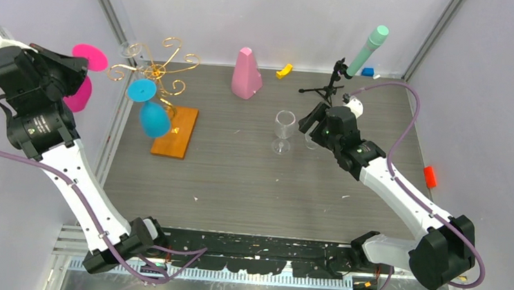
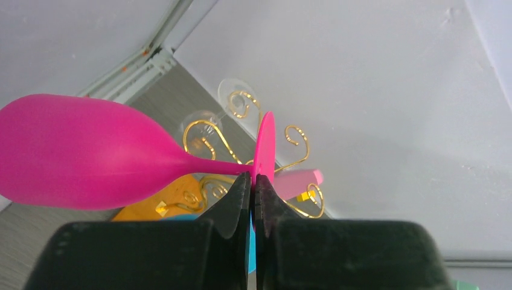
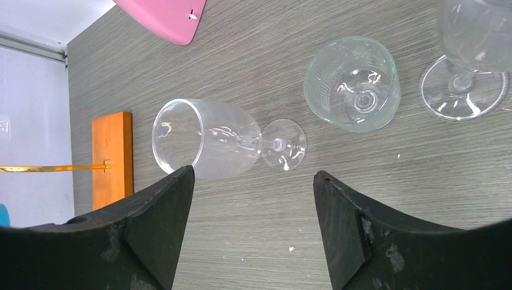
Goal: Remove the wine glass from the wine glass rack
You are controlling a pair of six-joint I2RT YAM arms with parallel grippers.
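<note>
The left tool (image 2: 254,181) is pressed together on the stem of the magenta wine glass (image 2: 78,151), pinching it right beside the foot disc. The bowl reaches out to the tool's left in the wrist view, and the foot stands edge-on just past the fingertips.

The wine glass rack (image 2: 208,136) lies beyond the tool. Its gold curls look apart from the glass, though the overlap makes that hard to confirm. I judge the removal step all but done: the glass hangs in the air beside the rack, not on it.

The next move likely calls for carrying the glass toward the worktop (image 1: 238,178) and setting it down upright.

The glass looks opaque, glossy and slim-stemmed.

The right tool (image 3: 253,175) is spread wide and holds nothing, with 3 clear glasses ahead of its fingertips.
</note>
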